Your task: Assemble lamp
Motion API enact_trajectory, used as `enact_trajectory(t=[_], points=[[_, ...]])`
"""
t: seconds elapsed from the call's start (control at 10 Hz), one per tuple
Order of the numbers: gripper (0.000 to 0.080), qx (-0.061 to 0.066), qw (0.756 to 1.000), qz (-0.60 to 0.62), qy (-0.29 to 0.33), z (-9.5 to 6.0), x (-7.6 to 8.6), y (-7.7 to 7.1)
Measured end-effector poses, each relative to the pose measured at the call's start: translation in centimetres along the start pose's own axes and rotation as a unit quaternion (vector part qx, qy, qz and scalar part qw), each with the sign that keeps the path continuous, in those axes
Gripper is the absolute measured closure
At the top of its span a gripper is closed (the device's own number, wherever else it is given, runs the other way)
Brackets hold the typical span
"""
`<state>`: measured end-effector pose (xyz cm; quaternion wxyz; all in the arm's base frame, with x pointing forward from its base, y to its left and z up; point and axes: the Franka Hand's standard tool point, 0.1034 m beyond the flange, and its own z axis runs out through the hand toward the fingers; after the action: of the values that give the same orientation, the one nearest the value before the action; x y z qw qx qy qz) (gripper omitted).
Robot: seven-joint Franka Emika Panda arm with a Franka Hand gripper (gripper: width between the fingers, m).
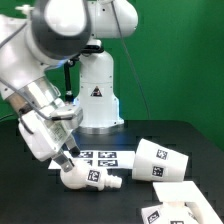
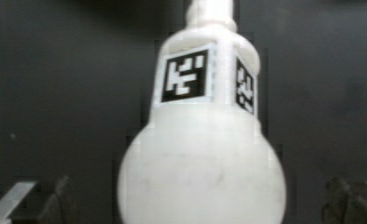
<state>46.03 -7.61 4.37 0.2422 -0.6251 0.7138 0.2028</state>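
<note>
The white bulb (image 1: 90, 178) lies on its side on the black table, its round head toward my gripper and its tagged neck pointing away. My gripper (image 1: 67, 167) is low over the round head. In the wrist view the bulb (image 2: 201, 120) fills the middle. My gripper (image 2: 198, 205) is open, with a dark finger (image 2: 38, 200) on each side of the head and a gap between each finger and the bulb. The tapered shade (image 1: 160, 160) lies on its side at the exterior view's right. The flat stepped base (image 1: 172, 206) lies near the front right.
The marker board (image 1: 102, 156) lies flat just behind the bulb. The big white robot body (image 1: 98, 90) stands behind it. A green wall closes the back.
</note>
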Motion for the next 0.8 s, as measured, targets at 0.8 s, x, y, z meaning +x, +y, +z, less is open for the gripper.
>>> enact_trajectory(t=[0.8], points=[[0.0101,0.003,0.994,0.094,-0.061,0.9,1.5,0.6]])
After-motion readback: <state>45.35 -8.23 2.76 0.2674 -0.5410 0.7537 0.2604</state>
